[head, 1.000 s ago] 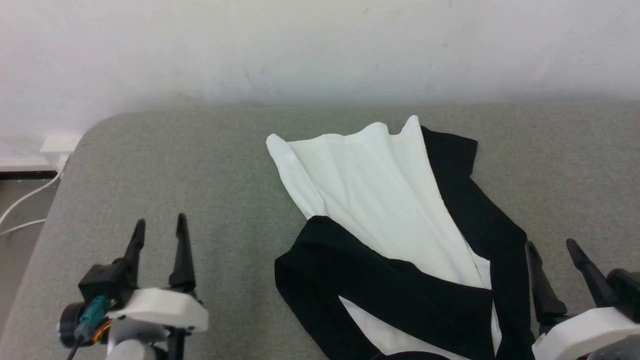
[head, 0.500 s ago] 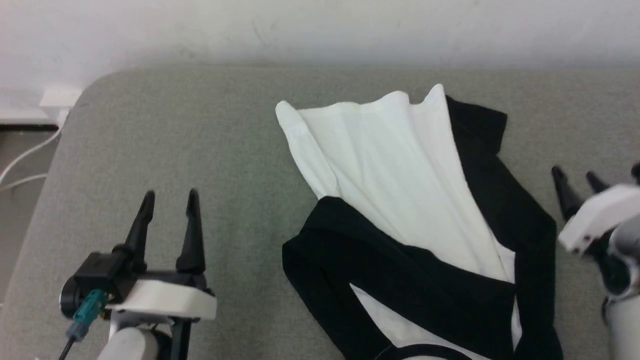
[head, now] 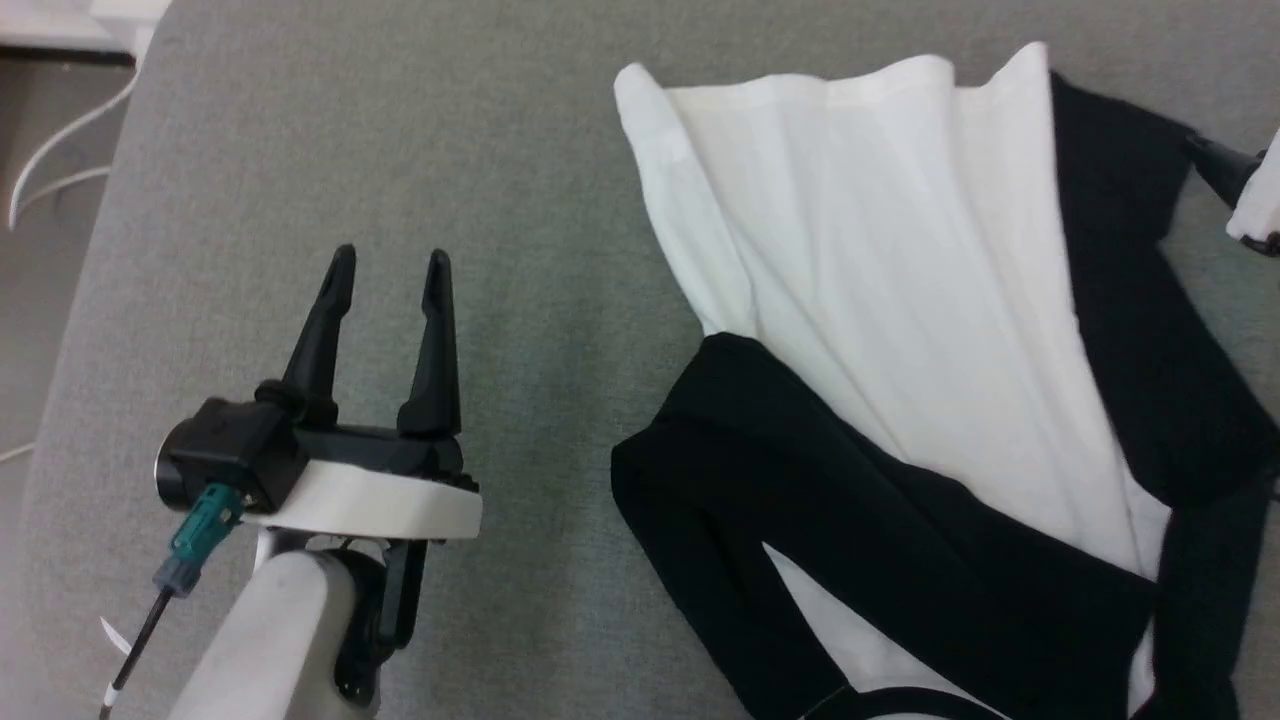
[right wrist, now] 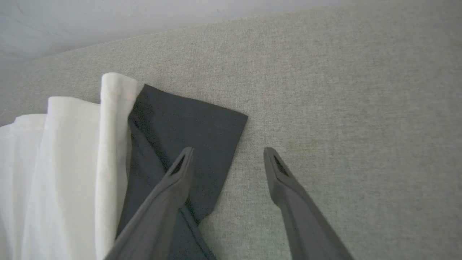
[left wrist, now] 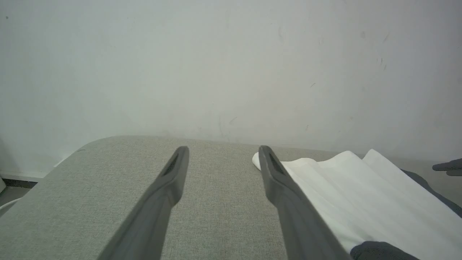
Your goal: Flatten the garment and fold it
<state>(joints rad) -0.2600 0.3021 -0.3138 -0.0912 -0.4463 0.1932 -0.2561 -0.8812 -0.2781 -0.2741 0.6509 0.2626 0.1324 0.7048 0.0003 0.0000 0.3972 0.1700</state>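
The garment [head: 900, 290] lies crumpled on the grey padded surface [head: 400, 150], its white body pleated. One black sleeve [head: 880, 540] crosses the near part and the other black sleeve [head: 1150, 330] runs along the right. My left gripper [head: 388, 262] hovers open over bare surface to the left, well apart from the cloth. In its wrist view the left gripper [left wrist: 222, 151] points past the white hem [left wrist: 361, 191]. One finger [head: 1212, 166] of my right gripper shows at the right edge. The right gripper [right wrist: 228, 151] is open, straddling the edge of the black cuff [right wrist: 180, 119].
The surface has a rounded far-left corner [left wrist: 94, 144], with a white wall [left wrist: 231, 65] behind. White cables [head: 60, 170] lie on the floor beyond the left edge. Bare surface [right wrist: 361, 108] lies to the right of the cuff.
The head camera has tipped down and closer, so the wall has left view. My right gripper has moved from the near right corner up to the far cuff. Both stay open.
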